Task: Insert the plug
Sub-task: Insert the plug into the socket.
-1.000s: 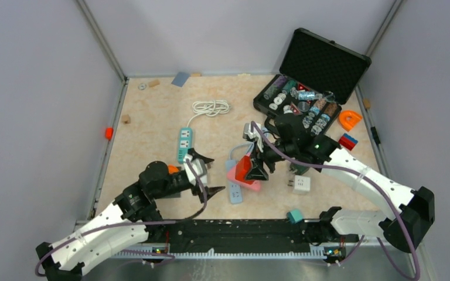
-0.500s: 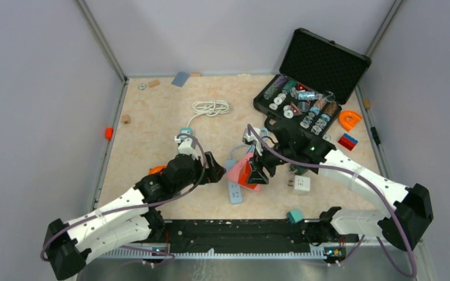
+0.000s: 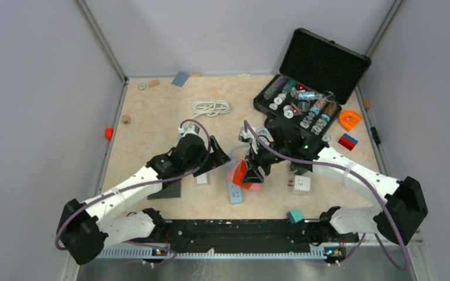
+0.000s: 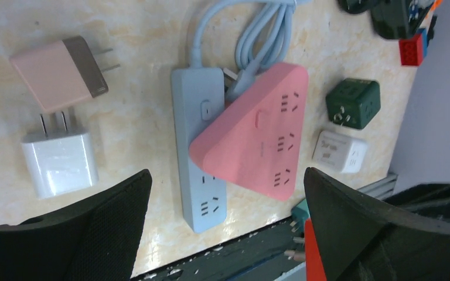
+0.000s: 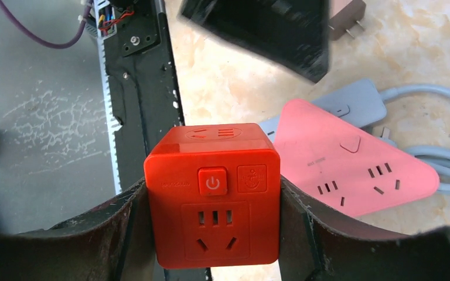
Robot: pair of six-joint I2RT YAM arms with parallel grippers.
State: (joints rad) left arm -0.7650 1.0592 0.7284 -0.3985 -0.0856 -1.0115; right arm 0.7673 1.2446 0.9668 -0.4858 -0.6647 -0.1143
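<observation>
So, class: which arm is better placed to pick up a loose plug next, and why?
Probably left. Its pincer is open, near the white plug and pink plug; the right pincer is shut on the red cube socket.

Light: bright, even — shadows soft | left wrist: glare on white charger point(image 4: 60, 164), 8 o'clock | right wrist: red socket cube point(image 5: 212, 193) sharp, dark shape point(image 5: 263, 29) at 12 o'clock blurred

The red socket cube point(image 5: 212, 193) and the pink triangular power strip point(image 4: 252, 132) look like smooth matt plastic, the white charger point(image 4: 60, 164) is glossy plastic, and the table point(image 4: 135, 35) has a smooth, marbled beige finish.
</observation>
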